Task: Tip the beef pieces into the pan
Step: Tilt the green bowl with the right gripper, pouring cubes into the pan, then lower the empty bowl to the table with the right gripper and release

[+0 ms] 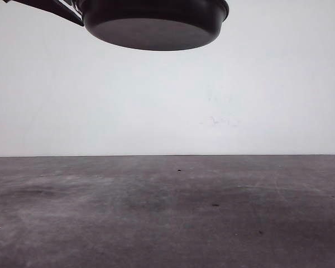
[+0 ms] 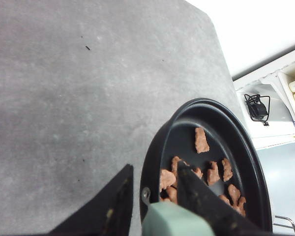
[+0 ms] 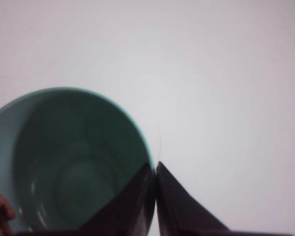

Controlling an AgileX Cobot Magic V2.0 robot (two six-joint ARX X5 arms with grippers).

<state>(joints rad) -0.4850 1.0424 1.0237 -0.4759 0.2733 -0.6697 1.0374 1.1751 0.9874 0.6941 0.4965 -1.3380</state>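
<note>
- Left gripper (image 2: 150, 206) had its jaws clamped on the pan's (image 2: 246, 147) mint handle (image 2: 172, 222).
- Reddish-brown beef pieces (image 2: 202, 140) lay scattered inside the black pan, held high above the grey table (image 1: 167, 212).
- Right gripper (image 3: 155, 196) pinched a teal bowl's (image 3: 64, 147) rim.

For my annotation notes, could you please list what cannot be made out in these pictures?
- Front view: the pan shows its underside; its contents are hidden, and its handle is cut off by the frame's edge.
- Left wrist view: a jaw covers some beef pieces and part of the mint-green handle.
- Right wrist view: the teal bowl is blurred and cut by the frame's edge, so any remaining contents are unclear.
</note>
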